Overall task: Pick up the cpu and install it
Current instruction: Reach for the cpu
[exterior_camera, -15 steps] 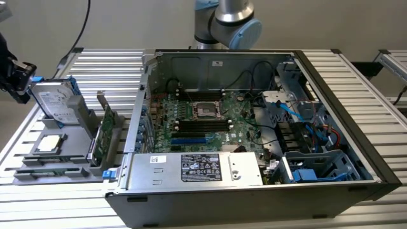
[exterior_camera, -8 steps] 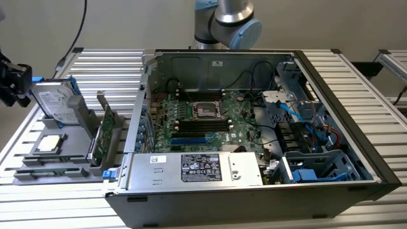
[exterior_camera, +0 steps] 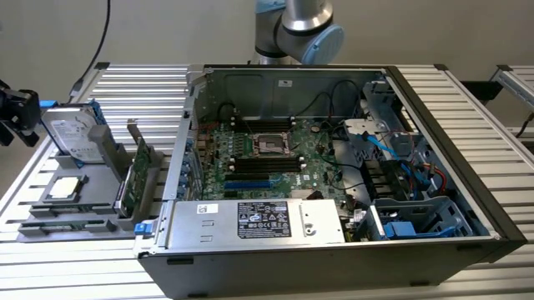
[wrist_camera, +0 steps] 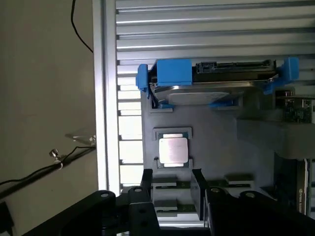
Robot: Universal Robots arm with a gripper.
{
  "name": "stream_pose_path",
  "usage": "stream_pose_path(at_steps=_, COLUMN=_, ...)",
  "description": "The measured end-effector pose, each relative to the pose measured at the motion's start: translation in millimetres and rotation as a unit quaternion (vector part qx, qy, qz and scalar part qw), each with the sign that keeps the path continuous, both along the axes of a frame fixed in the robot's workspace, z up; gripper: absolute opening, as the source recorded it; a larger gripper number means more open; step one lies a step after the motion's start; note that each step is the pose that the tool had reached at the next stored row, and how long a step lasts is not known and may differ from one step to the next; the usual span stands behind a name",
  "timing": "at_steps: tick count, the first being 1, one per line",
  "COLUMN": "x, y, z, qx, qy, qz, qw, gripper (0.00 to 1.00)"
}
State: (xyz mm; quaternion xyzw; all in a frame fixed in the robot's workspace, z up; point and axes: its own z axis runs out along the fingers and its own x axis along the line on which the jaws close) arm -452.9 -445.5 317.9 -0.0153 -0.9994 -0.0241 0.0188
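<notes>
The cpu (exterior_camera: 67, 187) (wrist_camera: 173, 151) is a small square chip with a dull silver top. It lies flat in a recess of the grey holder tray (exterior_camera: 92, 209) (wrist_camera: 216, 162) at the exterior view's left. My gripper (exterior_camera: 19, 119) (wrist_camera: 172, 189) hangs at the far left edge of the exterior view, apart from the tray. In the wrist view its two black fingers (wrist_camera: 147, 184) stand apart with nothing between them, and the cpu lies just beyond the tips, untouched. The open processor socket (exterior_camera: 271, 145) sits in the middle of the motherboard.
A silver hard drive (exterior_camera: 71, 134) (wrist_camera: 211, 83) in blue brackets stands on the tray behind the cpu. Green circuit cards (exterior_camera: 137, 172) stand upright beside it. The open computer case (exterior_camera: 434, 112) lies to the right on the slatted table (exterior_camera: 134, 87).
</notes>
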Motion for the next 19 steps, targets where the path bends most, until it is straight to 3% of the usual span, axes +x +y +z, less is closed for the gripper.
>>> stream_pose_path(at_steps=4, x=0.0, y=-1.8, z=-2.6, qx=0.0, qy=0.0, qz=0.006, qw=1.0, gripper=0.46)
stream_pose_path(at_steps=7, x=0.0, y=-4.1, z=-5.4, qx=0.0001, qy=0.0, qz=0.011, qw=0.9999, gripper=0.58)
stream_pose_path(at_steps=19, x=7.1, y=-4.8, z=-26.2, qx=0.0001, qy=0.0001, qz=0.045, qw=0.999, gripper=0.58)
